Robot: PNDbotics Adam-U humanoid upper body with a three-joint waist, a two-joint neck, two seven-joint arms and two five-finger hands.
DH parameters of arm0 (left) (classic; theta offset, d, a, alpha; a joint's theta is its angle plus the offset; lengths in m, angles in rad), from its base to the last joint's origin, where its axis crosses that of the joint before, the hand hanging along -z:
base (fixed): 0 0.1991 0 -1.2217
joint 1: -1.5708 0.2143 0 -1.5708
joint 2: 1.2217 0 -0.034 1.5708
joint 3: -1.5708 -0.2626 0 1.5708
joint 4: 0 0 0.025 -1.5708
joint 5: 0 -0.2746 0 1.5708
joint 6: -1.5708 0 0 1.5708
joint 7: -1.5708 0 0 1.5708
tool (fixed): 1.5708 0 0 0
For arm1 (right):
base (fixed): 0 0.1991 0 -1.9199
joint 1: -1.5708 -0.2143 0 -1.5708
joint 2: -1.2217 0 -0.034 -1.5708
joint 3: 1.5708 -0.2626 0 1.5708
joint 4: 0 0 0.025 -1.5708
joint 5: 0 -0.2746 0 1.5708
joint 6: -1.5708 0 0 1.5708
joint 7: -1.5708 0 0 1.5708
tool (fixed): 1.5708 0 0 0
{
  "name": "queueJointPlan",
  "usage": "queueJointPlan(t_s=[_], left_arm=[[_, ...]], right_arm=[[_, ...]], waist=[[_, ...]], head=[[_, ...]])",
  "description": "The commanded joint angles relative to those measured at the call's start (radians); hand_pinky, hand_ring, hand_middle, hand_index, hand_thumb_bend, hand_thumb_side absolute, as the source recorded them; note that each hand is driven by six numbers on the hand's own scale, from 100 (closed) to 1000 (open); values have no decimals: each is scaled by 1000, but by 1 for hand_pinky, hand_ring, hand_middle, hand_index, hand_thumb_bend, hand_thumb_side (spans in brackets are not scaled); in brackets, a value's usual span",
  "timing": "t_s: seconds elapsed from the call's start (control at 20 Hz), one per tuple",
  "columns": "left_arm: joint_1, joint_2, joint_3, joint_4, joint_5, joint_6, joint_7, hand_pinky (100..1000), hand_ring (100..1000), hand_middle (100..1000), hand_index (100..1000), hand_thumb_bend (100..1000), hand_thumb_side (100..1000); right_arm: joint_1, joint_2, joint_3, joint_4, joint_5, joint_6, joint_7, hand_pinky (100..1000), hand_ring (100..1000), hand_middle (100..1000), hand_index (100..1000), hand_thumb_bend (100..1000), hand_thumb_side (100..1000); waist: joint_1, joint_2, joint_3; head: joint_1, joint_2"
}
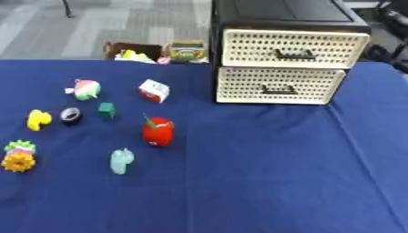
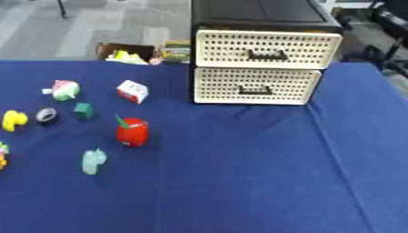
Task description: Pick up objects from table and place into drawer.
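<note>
Two hands: neither shows in either view, so whether their fingers are spread or curled cannot be told.
Table: blue cloth; the near and right parts lie bare, the toys sit in a loose group on the left.
Nearest toys: a yellow and green spiky piece at the left edge, and a pale green figure just right of it.
Red toy: upright, with a green stem, apart from the others; by my judgement the easiest first pick.
Middle row: a yellow duck, a dark ring and a small green block, near one another but not touching.
Far row: a pink and green toy and a white and red box.
Drawers: a black unit at the far edge of the table, two cream perforated fronts, upper and lower, each with a dark handle; both look shut.
Step in hand: nothing is picked up yet and no drawer stands open, so a drawer likely has to be pulled out first.
How to do it well: hook the handle squarely and pull straight toward the body, so the unit does not slide on the cloth.
Pick advice: come down on the red toy from above, clear of its neighbours, with the left hand, since the toys lie on that side.
</note>
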Motion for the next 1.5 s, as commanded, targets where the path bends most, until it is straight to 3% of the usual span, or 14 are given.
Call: queueJointPlan(t_s=[0.05,0.15,0.2,0.25,0.6,0.85,1.05,1.5], left_arm=[[-6,39,4,-12,-4,3,-2,436,492,508,728,100,739],[-6,40,3,-12,-3,3,-3,436,492,508,728,100,739],[-6,40,3,-12,-3,3,-3,436,492,508,728,100,739],[-6,40,2,-12,-3,3,-4,436,492,508,728,100,739],[-7,42,-1,-12,-3,5,-7,435,491,508,727,100,739],[-7,44,-3,-12,-4,6,-9,435,491,507,727,100,738],[-6,46,-5,-12,-4,8,-11,435,491,507,727,100,737],[-9,46,-9,-12,-3,8,-15,435,491,507,727,100,737]], right_arm=[[-35,-59,7,-11,-60,32,95,209,253,267,856,100,1000],[-53,-66,21,-8,-84,53,125,151,200,212,858,100,1000],[-63,-67,28,-2,-98,65,137,100,117,128,858,100,1000],[-75,-68,35,6,-114,74,144,100,100,100,856,100,1000],[-167,-65,97,105,-205,132,168,100,100,100,811,155,1000],[-266,-34,161,201,-224,157,261,100,100,100,821,177,1000],[-366,17,215,281,-201,154,323,100,100,100,823,176,1000],[-523,142,334,403,-100,146,329,100,100,100,836,202,1000]], waist=[[-1,-16,0],[-3,-16,1],[-3,-16,1],[-4,-16,1],[-7,-16,5],[-10,-17,7],[-13,-19,7],[-13,-20,12]], head=[[-5,-10],[-5,-10],[-5,-11],[-6,-11],[-9,-9],[-11,-4],[-12,-3],[-19,-3]])
